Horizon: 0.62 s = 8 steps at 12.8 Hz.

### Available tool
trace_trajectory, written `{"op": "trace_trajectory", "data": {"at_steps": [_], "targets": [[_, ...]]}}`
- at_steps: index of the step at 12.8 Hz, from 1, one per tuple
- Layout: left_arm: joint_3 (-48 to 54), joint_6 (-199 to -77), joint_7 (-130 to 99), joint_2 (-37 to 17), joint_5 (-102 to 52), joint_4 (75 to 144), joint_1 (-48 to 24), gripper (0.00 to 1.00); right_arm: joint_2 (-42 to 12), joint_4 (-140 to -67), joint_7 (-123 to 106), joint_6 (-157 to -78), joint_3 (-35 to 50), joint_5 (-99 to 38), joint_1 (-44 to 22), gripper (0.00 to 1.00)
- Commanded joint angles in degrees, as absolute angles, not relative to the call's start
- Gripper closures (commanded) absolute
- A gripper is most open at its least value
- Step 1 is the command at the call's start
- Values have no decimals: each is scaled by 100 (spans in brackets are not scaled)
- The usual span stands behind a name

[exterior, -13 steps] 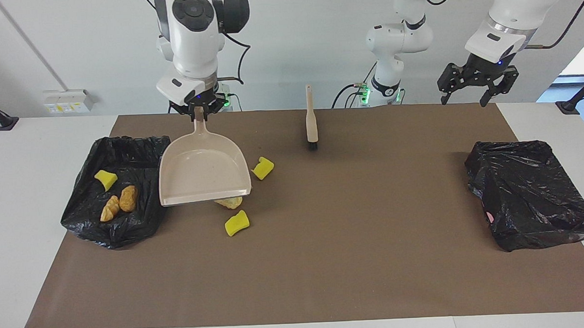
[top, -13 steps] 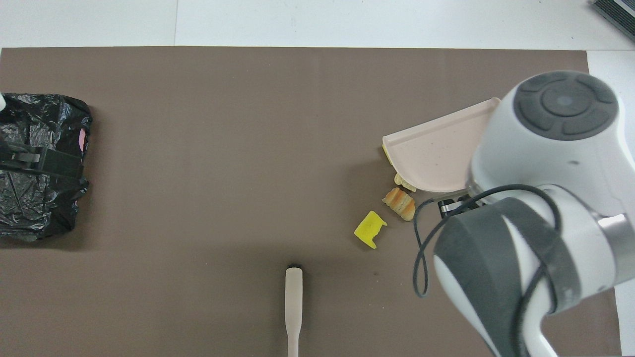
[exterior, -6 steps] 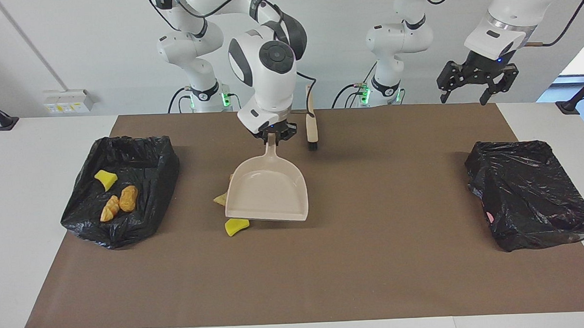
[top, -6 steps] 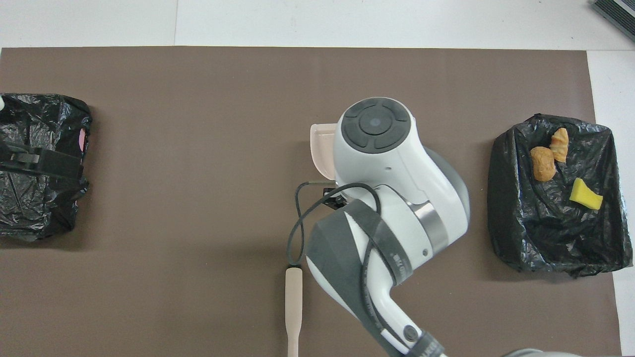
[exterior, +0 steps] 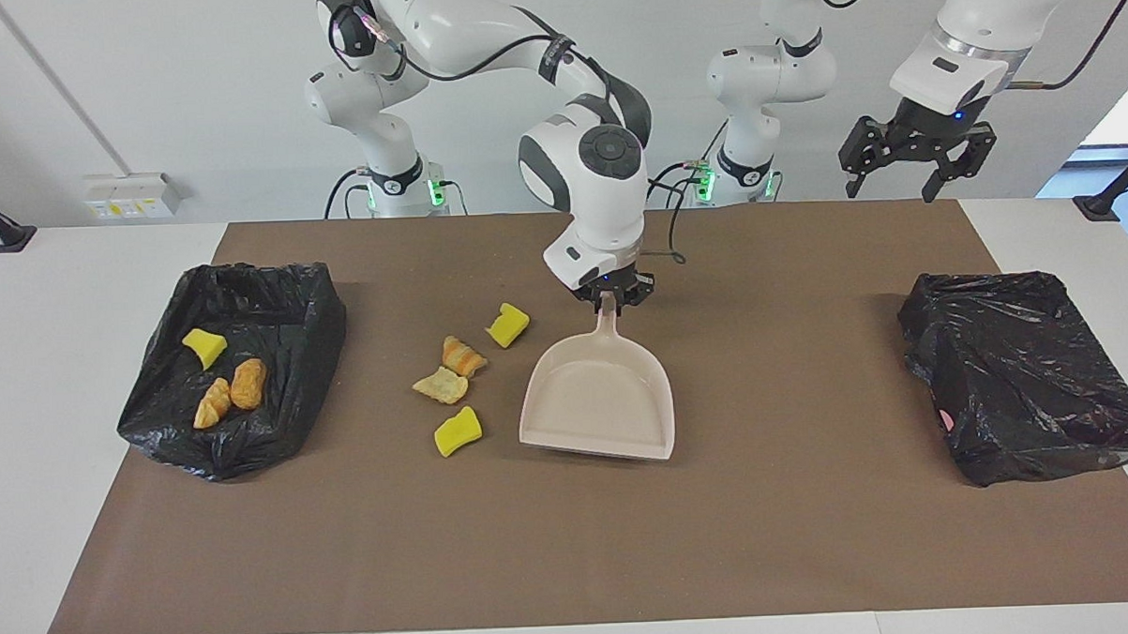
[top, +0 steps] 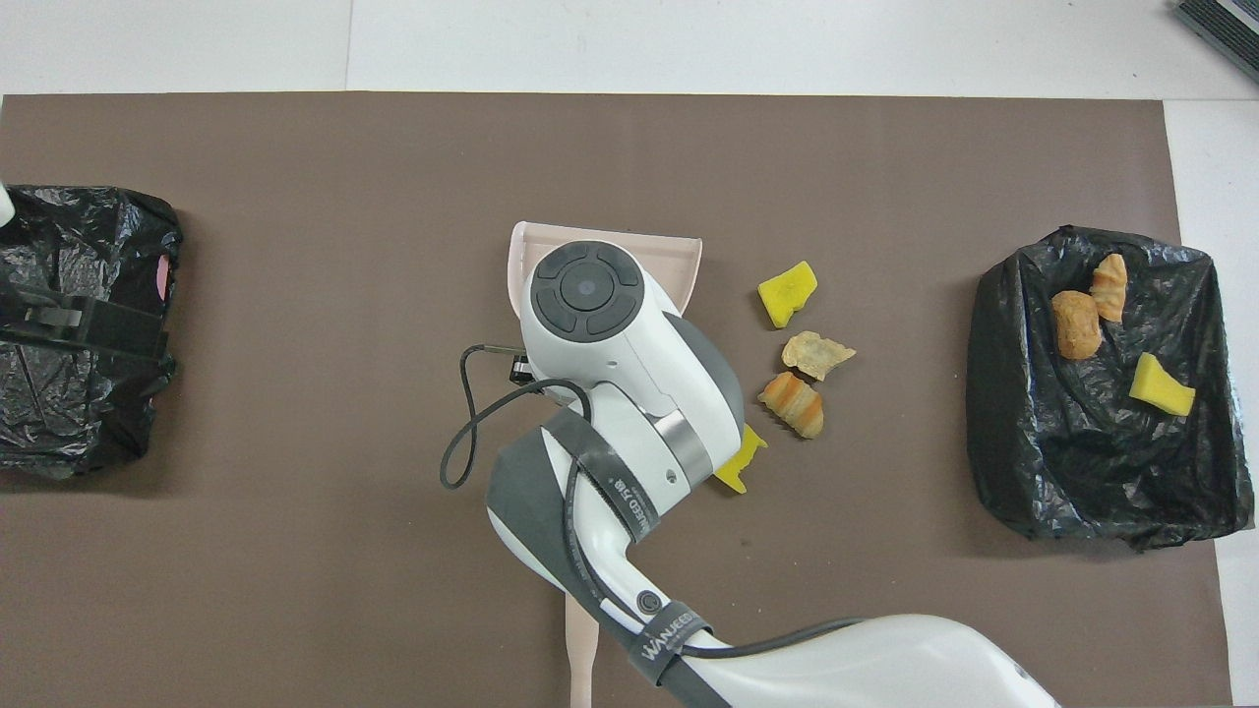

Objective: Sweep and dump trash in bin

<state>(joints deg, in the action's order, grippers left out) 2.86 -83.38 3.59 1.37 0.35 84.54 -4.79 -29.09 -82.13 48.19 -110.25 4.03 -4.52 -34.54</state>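
My dustpan (exterior: 597, 402) sits beside four scraps (exterior: 456, 379); brown mat (exterior: 791, 365) between it and the closed bag (exterior: 1021, 376) lies open.

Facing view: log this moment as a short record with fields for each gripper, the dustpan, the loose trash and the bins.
right gripper: shut on the dustpan handle
dustpan: empty, beside the loose scraps, toward the left arm's end
left gripper: open, raised, waiting, holding nothing
loose trash: four scraps on the mat
bin with trash: three scraps inside, at the right arm's end
second bin: at the left arm's end
brush: only its handle shows, overhead
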Motion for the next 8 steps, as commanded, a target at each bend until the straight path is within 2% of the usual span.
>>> {"op": "trace_trajectory", "data": {"at_steps": [1,6,7,8], "targets": [[290,-8226,387,220,79,8490,-387,0,-3225,-7980,4852,-11450,404,-598,-3524,100],[290,-8262,378,220,79,8490,-387,0,-3445,-8094,4535,-12023,422,-606,-3560,100],[290,-8253,369,220,88,8490,-387,0,-3445,-8112,4492,-12076,422,-624,-3568,95],[290,-8227,387,220,88,8490,-387,0,-3437,-8191,4474,-12094,422,-615,-3568,73]]}}
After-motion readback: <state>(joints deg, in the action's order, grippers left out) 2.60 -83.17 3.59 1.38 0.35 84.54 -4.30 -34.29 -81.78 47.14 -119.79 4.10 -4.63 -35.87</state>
